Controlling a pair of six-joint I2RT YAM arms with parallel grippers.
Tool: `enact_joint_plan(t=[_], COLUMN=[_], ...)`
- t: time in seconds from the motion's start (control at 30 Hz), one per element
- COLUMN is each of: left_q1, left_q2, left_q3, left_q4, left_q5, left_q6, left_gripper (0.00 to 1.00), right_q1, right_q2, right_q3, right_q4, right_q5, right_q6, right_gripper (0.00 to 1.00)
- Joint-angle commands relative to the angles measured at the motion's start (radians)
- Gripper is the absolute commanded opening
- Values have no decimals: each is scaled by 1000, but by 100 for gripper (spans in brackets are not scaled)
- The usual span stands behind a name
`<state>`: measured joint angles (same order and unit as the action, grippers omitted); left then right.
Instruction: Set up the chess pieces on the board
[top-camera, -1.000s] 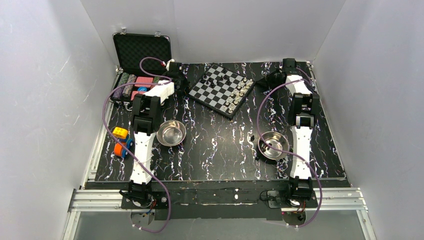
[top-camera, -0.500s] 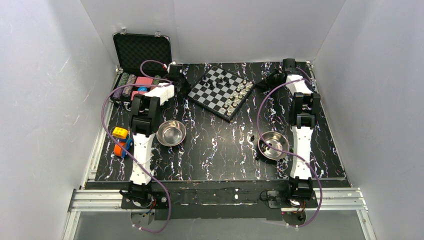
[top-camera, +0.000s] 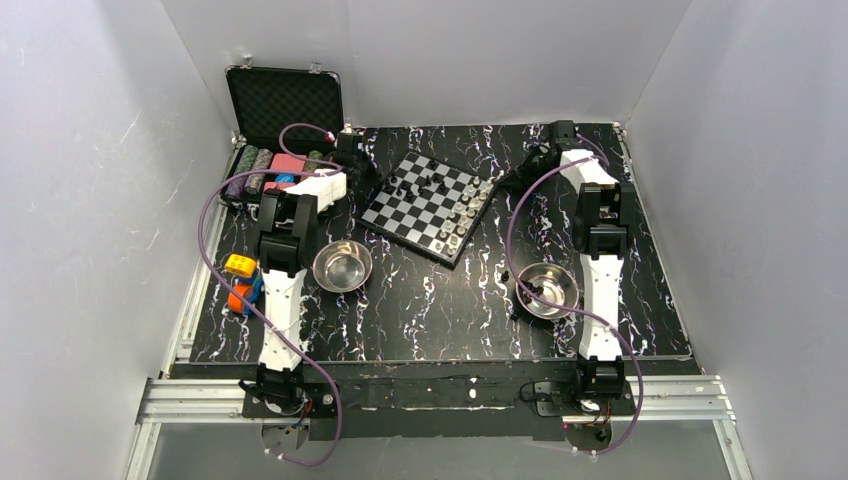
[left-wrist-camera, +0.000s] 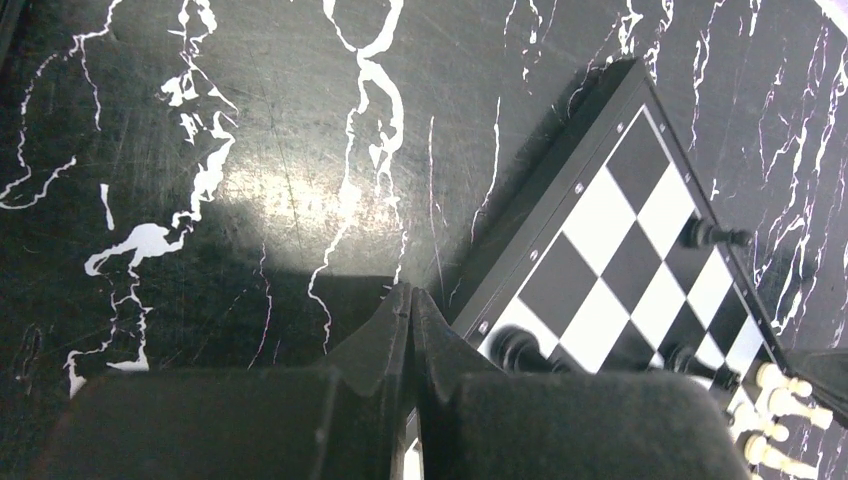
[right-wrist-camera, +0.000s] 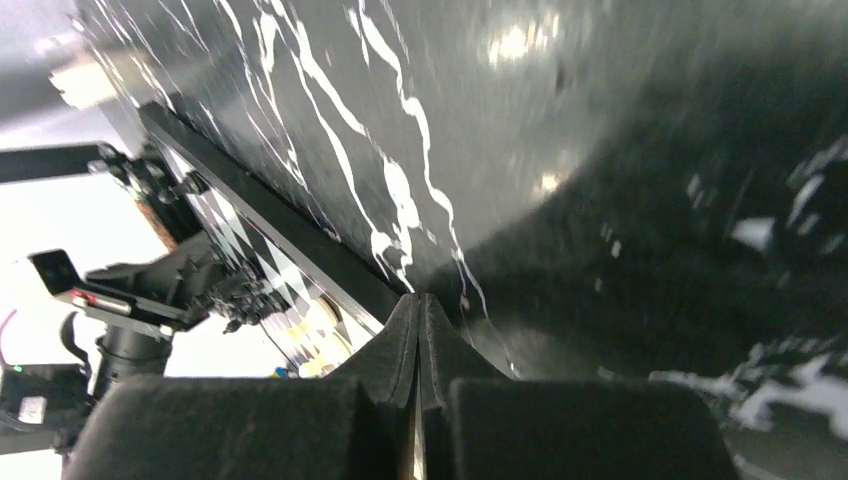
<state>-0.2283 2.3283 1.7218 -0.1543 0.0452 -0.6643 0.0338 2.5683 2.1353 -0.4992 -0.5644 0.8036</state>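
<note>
The board (top-camera: 425, 207) lies skewed at the far middle of the table. Black chess pieces (top-camera: 421, 184) stand on its far-left part and pale ones (top-camera: 467, 213) along its right edge. My left gripper (top-camera: 364, 166) is shut and empty, low on the table just beside the board's far-left rim. In the left wrist view its tips (left-wrist-camera: 411, 291) are next to the rim (left-wrist-camera: 545, 225), with black pieces (left-wrist-camera: 714, 236) and white pieces (left-wrist-camera: 778, 384) beyond. My right gripper (top-camera: 524, 166) is shut and empty by the board's right corner. In the right wrist view its tips (right-wrist-camera: 417, 298) are near the board's rim (right-wrist-camera: 300, 238).
Two steel bowls sit mid-table, one left (top-camera: 342, 266) and one right (top-camera: 546, 290) with dark bits inside. A small black piece (top-camera: 506, 275) lies beside the right bowl. An open black case (top-camera: 285, 100) with poker chips (top-camera: 258, 165) is far left. A yellow-orange toy (top-camera: 241, 283) is at the left edge.
The board has slid toward the left and nearer, turning a little, with its pieces still on it. My right gripper has moved left after it. My left gripper stays near the board's far-left rim.
</note>
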Motion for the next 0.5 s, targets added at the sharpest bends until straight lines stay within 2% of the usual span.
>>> enact_joint_plan(t=[0.0, 0.2, 0.47], left_q1=[-20, -20, -19], left_q2=[-24, -36, -62], left_q3=[-56, -84, -92], left_q4=[-128, -128, -148], left_q5=[44, 41, 24], left_q6=[40, 43, 54], left_gripper=[0, 0, 0], right_q1=[26, 22, 14], right_q2=[-123, -199, -135], right_q3=[-108, -216, -102], right_q4=[-64, -30, -35], right_q5=[-6, 75, 101], right_q6=[-107, -119, -56], right_gripper=[1, 1, 1])
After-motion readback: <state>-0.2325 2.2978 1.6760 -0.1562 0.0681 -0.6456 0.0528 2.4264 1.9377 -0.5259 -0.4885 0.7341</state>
